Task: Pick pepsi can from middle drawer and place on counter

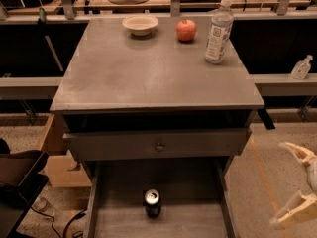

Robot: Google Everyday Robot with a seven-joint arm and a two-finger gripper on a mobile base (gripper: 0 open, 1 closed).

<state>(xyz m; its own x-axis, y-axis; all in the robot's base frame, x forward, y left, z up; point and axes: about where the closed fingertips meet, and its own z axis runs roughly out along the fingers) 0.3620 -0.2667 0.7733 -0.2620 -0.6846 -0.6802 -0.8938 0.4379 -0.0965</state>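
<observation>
Pepsi can (152,203) standing upright on the bare grey floor of the open middle drawer (198,221), roughly midway between the drawer's side walls and touching neither. We see its silver top facing up and its dark side below.

Above the drawer sits a grey drawer front (124,145) with a small round knob (159,146), and above that the flat counter surface (148,78). Along its far edge stand a pale bowl (140,24) on the left, a red apple (186,30) in the middle and a clear plastic bottle (218,31) on the right, all apart from one another. The near half of the surface is bare.

The gripper (278,183) hangs low at the right edge of the scene, outside the cabinet and well apart from the can. Its two cream fingers are spread wide with nothing between them.

We judge the can to be stiff along its height but thin-walled, so a hard squeeze could dent it. Its smooth painted side is likely slippery, and we cannot tell whether it is full or empty. The best hold seems to be across the middle of its body, one finger on each side. The reach would come from the near side, because the drawer front overhangs the far part of the drawer.
</observation>
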